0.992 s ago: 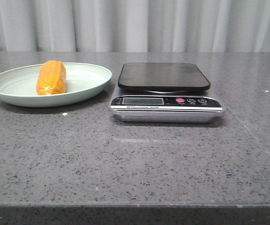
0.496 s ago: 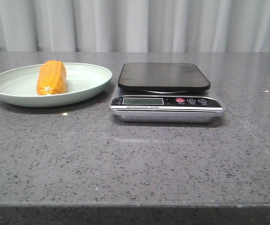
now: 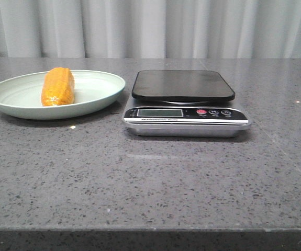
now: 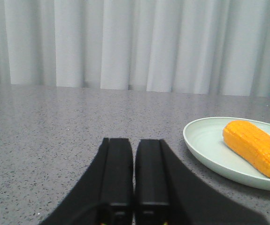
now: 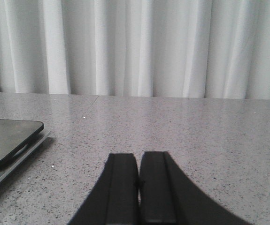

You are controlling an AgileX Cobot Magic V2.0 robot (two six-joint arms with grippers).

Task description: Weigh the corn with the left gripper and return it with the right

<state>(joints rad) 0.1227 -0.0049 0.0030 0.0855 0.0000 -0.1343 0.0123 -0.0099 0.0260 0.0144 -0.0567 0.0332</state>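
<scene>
The orange-yellow corn (image 3: 57, 87) lies in a pale green plate (image 3: 102, 97) at the table's left. It also shows in the left wrist view (image 4: 256, 148), on the plate (image 4: 205, 151). A kitchen scale (image 3: 184, 103) with a black weighing pan stands right of the plate, nothing on it. My left gripper (image 4: 134, 140) is shut and empty, low over the table, apart from the plate. My right gripper (image 5: 138, 155) is shut and empty, apart from the scale (image 5: 5, 145). Neither gripper shows in the front view.
A grey speckled stone table (image 3: 150, 183) carries everything; its front edge runs along the bottom of the front view. White curtains (image 3: 150, 26) hang behind the table.
</scene>
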